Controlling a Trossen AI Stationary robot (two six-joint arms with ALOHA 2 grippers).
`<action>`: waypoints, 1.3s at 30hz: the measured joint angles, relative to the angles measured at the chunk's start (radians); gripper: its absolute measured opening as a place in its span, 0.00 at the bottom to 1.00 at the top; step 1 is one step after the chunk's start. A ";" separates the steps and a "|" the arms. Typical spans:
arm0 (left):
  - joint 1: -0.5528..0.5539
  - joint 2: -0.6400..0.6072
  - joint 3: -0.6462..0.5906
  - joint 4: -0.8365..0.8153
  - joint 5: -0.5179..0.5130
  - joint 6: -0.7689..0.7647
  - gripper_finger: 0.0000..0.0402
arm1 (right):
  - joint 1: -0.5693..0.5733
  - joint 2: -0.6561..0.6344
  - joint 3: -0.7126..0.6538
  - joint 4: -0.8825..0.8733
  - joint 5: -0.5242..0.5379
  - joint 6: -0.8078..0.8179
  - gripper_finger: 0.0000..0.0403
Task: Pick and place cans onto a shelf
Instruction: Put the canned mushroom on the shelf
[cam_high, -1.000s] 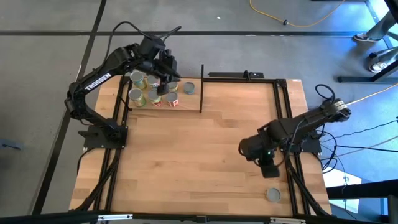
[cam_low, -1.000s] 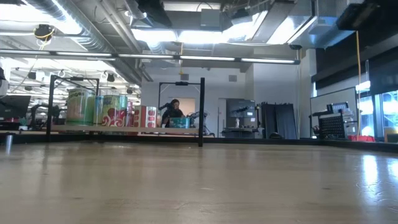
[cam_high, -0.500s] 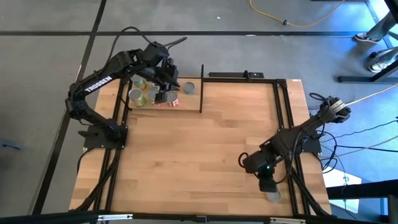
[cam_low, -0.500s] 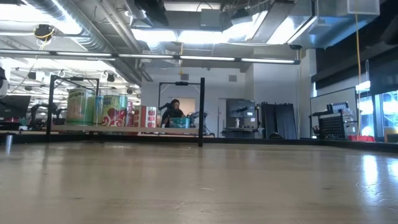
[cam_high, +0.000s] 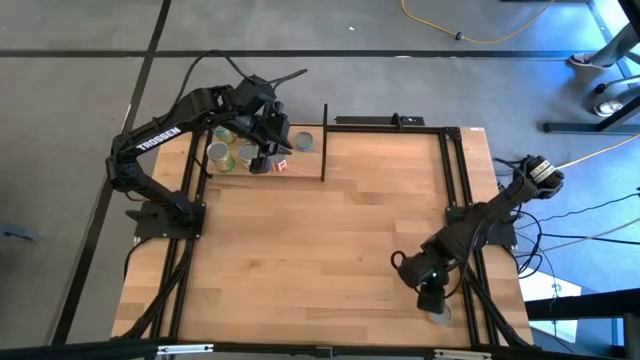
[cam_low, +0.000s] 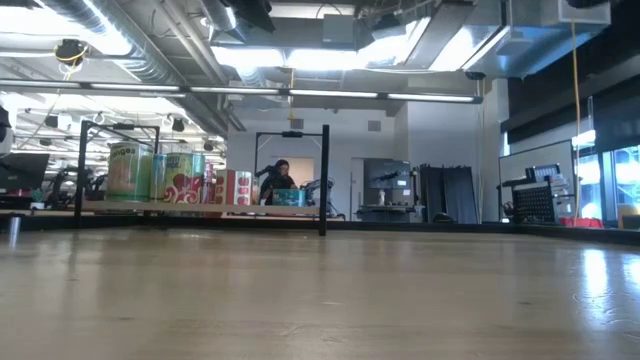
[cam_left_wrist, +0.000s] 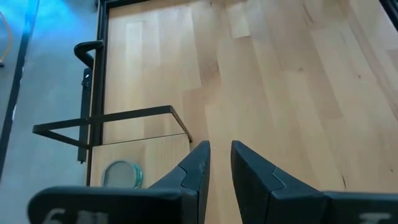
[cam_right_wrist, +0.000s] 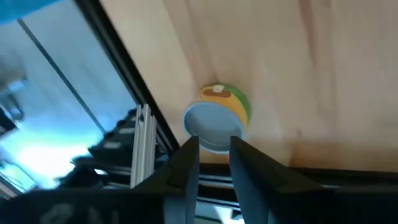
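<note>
Right end effector (cam_high: 432, 302) now down over yellow-green-labelled can (cam_right_wrist: 217, 116), fingers narrowly apart, gripping nothing; "TROSSEN" on left arm (cam_high: 160, 134).

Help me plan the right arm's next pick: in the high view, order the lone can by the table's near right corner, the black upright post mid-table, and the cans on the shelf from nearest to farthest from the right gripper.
1. The lone can, directly under the right gripper.
2. The black upright post, mid-table at the far edge.
3. The cans on the shelf, far left corner.

Cans (cam_high: 232, 147) sit on the shelf (cam_high: 300, 160) at the table's (cam_high: 330, 250) far-left corner; 1 can (cam_high: 438, 314) at its near-right edge.
</note>
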 joint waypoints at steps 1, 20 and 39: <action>-0.002 0.000 0.000 0.000 -0.001 0.000 0.15 | 0.011 0.000 -0.016 0.025 -0.001 0.041 0.22; -0.005 0.000 0.000 0.000 -0.001 -0.025 0.15 | 0.159 -0.002 -0.176 0.207 0.012 0.303 0.22; -0.004 0.000 0.000 0.001 -0.001 -0.020 0.15 | 0.173 -0.003 -0.277 0.349 0.033 0.353 0.22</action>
